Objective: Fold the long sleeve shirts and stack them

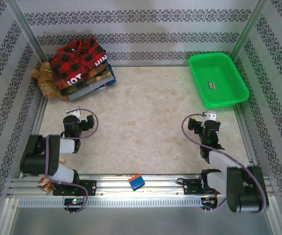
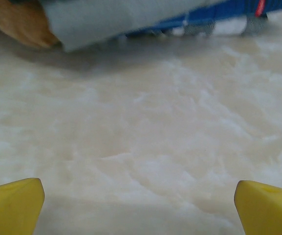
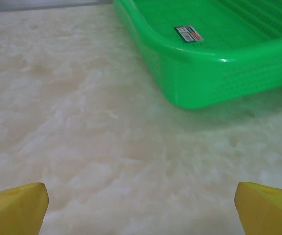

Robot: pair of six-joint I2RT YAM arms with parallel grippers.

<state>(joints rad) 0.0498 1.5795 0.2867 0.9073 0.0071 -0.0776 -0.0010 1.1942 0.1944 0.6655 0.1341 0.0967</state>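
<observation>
While they sit tucked low, the left gripper [image 1: 78,115] and right gripper [image 1: 210,118] gape wide, empty.

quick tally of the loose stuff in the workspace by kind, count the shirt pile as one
shirt pile: 1
teddy bear: 1
green basket: 1
blue and orange block on the front rail: 1
total: 4

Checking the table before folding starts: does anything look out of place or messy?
Yes. The red-and-black shirt lies rumpled and skewed over the shirt pile in the far left corner, lower layers poking out unevenly. A teddy bear lies against the pile's left side, and a small blue-and-orange block sits on the front rail.
</observation>
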